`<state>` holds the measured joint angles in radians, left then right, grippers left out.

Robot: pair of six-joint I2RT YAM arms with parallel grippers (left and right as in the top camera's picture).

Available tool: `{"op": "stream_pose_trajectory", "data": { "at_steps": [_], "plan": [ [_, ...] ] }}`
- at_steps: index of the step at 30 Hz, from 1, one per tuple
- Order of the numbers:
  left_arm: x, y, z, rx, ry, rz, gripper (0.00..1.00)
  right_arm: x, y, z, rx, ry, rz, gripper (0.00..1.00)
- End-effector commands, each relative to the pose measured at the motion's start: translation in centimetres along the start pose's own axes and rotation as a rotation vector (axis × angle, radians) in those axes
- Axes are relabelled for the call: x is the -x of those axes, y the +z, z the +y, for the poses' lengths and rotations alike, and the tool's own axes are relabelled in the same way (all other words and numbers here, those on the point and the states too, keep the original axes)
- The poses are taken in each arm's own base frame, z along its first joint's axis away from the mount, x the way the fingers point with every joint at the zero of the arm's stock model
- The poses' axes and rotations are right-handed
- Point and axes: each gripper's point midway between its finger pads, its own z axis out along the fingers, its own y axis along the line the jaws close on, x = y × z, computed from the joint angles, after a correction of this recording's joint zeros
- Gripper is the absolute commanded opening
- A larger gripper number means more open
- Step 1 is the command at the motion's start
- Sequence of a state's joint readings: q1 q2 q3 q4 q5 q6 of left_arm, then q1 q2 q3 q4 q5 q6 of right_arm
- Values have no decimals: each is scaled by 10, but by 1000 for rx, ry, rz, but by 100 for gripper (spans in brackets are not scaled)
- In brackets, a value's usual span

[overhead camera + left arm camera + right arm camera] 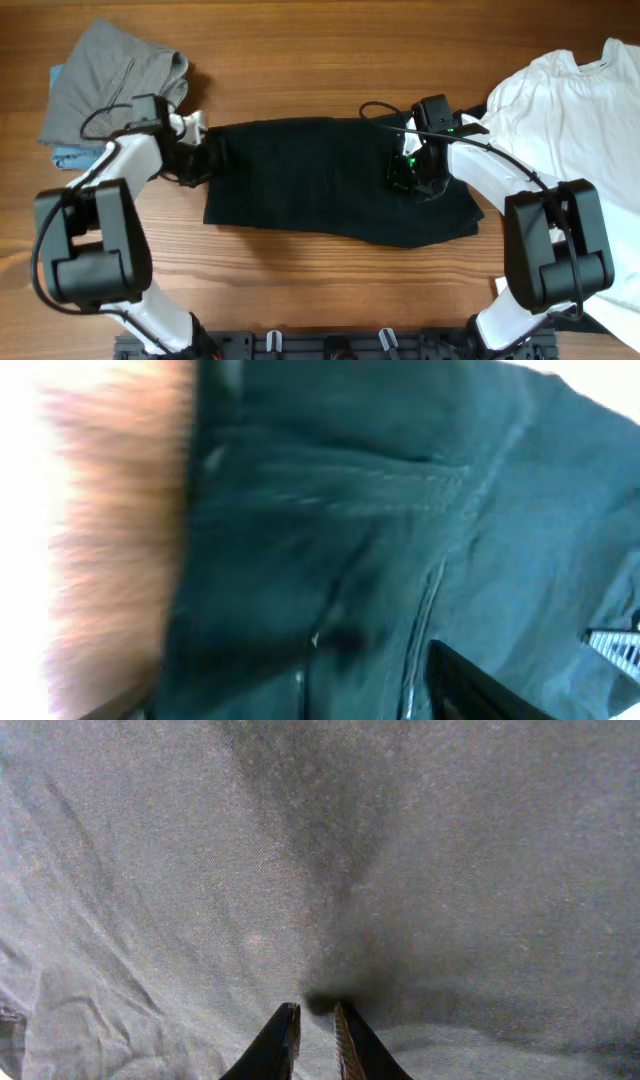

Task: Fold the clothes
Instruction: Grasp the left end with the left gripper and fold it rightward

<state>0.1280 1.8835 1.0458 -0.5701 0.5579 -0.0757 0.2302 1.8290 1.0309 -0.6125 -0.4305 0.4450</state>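
Observation:
The black garment (pixel 300 180) lies spread across the middle of the wooden table (pixel 300 60). My left gripper (pixel 200 160) is at its left edge. In the blurred left wrist view the fingers (pixel 300 700) look spread apart over dark fabric (pixel 400 510), with wood (pixel 110 510) at the left. My right gripper (pixel 403 172) is on the garment's right part. In the right wrist view its fingers (pixel 315 1012) are nearly together, just over the cloth (pixel 400 840).
A white T-shirt (pixel 570 110) lies crumpled at the right edge, running down past my right arm. A grey garment (pixel 110 75) sits on a blue piece (pixel 70 155) at the far left, close to my left arm.

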Motion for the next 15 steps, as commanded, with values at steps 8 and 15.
{"op": "stream_pose_trajectory", "data": {
  "at_steps": [8,15],
  "plan": [
    [-62,43,33,127,-47,222,4,-10,4,-3,6,22,43,9],
    [-42,-52,41,296,-157,218,4,-7,-29,12,23,-41,-32,7]
  ]
}}
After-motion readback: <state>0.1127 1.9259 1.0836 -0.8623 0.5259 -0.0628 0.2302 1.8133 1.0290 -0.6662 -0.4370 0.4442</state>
